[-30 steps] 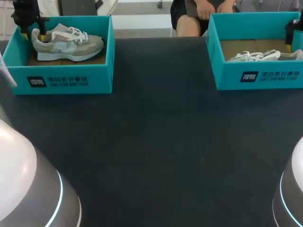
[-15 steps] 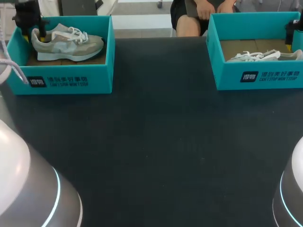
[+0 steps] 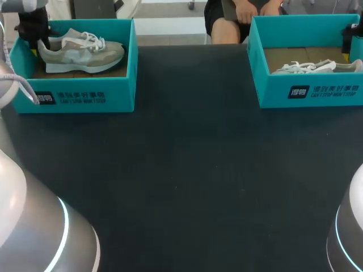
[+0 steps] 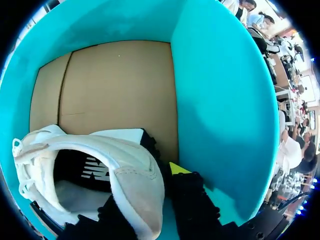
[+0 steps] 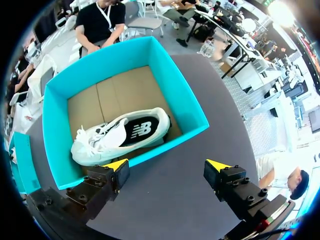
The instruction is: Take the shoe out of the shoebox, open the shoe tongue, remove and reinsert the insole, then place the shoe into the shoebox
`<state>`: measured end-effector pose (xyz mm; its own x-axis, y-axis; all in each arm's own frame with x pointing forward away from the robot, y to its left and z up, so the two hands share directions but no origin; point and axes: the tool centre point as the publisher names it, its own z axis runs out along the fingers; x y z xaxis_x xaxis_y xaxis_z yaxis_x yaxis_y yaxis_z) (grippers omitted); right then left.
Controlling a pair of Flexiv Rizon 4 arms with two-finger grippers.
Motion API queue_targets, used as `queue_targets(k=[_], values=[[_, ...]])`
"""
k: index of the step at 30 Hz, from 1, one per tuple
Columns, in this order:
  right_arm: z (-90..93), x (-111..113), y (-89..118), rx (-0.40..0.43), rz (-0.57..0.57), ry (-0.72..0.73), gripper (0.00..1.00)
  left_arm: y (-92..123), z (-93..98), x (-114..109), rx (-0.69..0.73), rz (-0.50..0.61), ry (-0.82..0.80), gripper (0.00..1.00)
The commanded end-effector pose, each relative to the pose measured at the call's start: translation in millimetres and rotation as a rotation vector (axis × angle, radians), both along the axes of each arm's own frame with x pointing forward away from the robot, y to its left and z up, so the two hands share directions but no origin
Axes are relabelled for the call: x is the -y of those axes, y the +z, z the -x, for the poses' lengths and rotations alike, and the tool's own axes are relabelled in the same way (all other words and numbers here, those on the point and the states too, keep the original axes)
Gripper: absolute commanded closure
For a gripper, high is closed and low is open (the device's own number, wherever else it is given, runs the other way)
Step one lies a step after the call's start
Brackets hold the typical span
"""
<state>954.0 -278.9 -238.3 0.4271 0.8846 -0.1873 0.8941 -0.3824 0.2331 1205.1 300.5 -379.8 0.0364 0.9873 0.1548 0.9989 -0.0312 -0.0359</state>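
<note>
At ten o'clock our left gripper (image 4: 148,200) pinches the shoe (image 4: 125,165) by its heel in the box (image 4: 220,100); at two, our right gripper (image 5: 166,167), fingers (image 5: 106,181) wide, faces a second box (image 5: 186,107).

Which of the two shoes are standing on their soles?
Both: the shoe in the left shoebox, with the left gripper at its heel, and the other shoe, in the right shoebox.
</note>
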Motion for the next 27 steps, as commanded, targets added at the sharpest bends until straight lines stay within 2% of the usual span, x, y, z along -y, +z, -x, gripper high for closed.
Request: queue_targets(k=[1, 5, 16, 22, 27], values=[[1.4, 0, 0, 0.003, 0.0, 0.0, 0.0, 7, -11.9, -1, -0.049, -0.003, -0.007, 1.0], [1.4, 0, 0, 0.003, 0.0, 0.0, 0.0, 30, -6.8, -5, -0.049, -0.034, -0.023, 1.0], [1.4, 0, 0, 0.003, 0.0, 0.0, 0.0, 116, 10.9, -17, -0.072, -0.062, -0.007, 1.0], [1.4, 0, 0, 0.003, 0.0, 0.0, 0.0, 165, 10.7, -21, -0.092, -0.012, 0.041, 1.0], [1.4, 0, 0, 0.003, 0.0, 0.0, 0.0, 198, 6.9, -27, -0.029, 0.019, 0.102, 1.0]])
